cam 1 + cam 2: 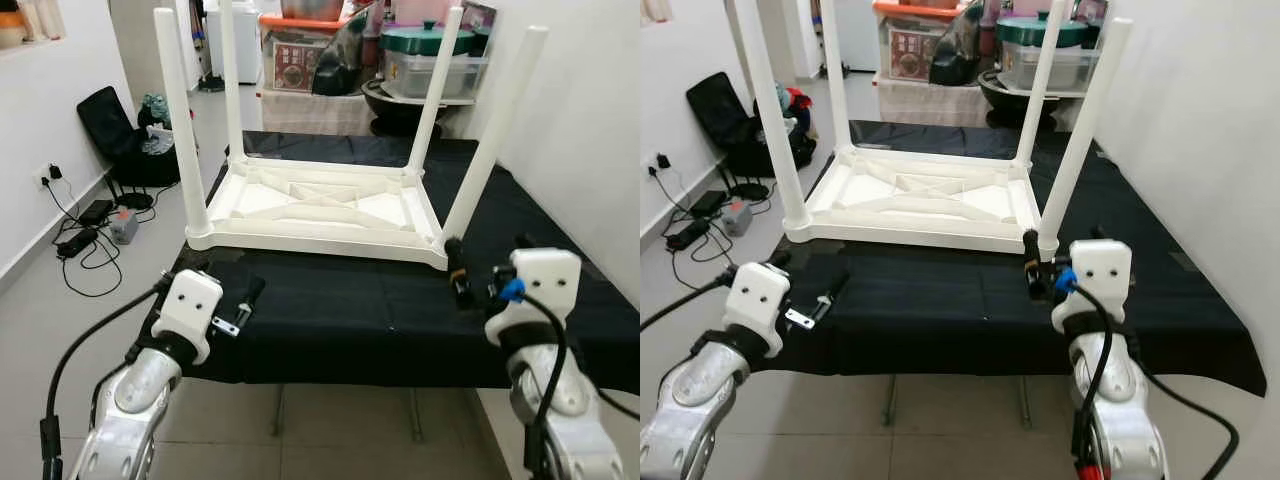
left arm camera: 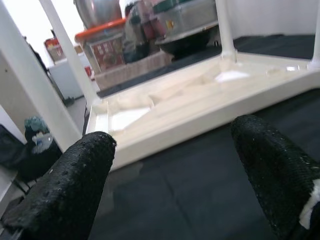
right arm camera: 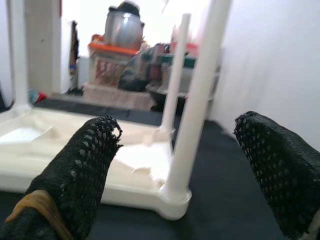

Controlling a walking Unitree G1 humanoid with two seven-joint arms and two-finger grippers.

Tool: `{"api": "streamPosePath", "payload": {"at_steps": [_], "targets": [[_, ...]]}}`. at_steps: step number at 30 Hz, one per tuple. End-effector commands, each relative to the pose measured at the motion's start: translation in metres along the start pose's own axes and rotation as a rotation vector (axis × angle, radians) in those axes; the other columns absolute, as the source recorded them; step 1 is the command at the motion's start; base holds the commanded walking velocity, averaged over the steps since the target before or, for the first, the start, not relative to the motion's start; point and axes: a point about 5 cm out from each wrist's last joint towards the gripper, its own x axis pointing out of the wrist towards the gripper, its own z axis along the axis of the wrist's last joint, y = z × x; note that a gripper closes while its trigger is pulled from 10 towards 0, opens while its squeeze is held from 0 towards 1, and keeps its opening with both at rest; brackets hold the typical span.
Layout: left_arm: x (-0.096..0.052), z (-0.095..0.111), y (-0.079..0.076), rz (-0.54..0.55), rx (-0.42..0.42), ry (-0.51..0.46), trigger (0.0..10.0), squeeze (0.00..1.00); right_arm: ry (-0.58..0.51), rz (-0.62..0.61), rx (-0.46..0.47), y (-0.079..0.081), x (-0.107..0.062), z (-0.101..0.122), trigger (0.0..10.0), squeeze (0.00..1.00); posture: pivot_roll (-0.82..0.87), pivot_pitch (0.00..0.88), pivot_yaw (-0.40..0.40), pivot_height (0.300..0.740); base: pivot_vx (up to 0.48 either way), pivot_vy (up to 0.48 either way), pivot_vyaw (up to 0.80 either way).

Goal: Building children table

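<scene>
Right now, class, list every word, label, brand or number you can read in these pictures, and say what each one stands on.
No text can be read as it stands.
Red-and-white label on the clear storage box with the orange lid: print too small and blurred to read.
White table, upside down on the black cloth: no markings.
Left gripper and right gripper: no legible markings.

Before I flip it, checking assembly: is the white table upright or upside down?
Upside down. The white table lies top-down on the black cloth, four legs pointing up.
</scene>
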Motion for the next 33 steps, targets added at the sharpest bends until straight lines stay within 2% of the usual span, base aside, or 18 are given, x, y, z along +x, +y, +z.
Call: {"api": "streamPosePath", "payload": {"at_steps": [1, 16, 22, 33], "targets": [[0.0018, -0.0005, 0.0000, -0.003, 0.001, 0.005, 10.0, 1.00, 0.009, -0.023, -0.007, -0.0048, 0.0020, -0.0022, 10.0, 0.00, 0.07, 0.000, -0.093, 0.740, 0.000, -0.244, 0.00], [0.0039, -0.0009, -0.0032, 0.000, -0.009, 0.005, 10.0, 1.00, 0.015, -0.019, 0.006, 0.0003, 0.0043, -0.0049, 10.0, 0.00, 0.07, 0.000, -0.094, 0.740, 0.000, -0.033, 0.00], [0.0074, 0.0012, 0.0017, 0.042, -0.030, -0.008, 10.0, 1.00, 0.017, -0.021, 0.011, 0.0008, 0.0064, -0.0056, 10.0, 0.00, 0.07, 0.000, -0.094, 0.740, 0.000, 0.000, 0.00], [0.0108, 0.0055, 0.0058, 0.069, -0.051, -0.038, 10.0, 1.00, 0.006, -0.020, 0.021, 0.0031, 0.0084, -0.0044, 10.0, 0.00, 0.07, 0.000, -0.095, 0.740, 0.343, 0.000, 0.00]]}}
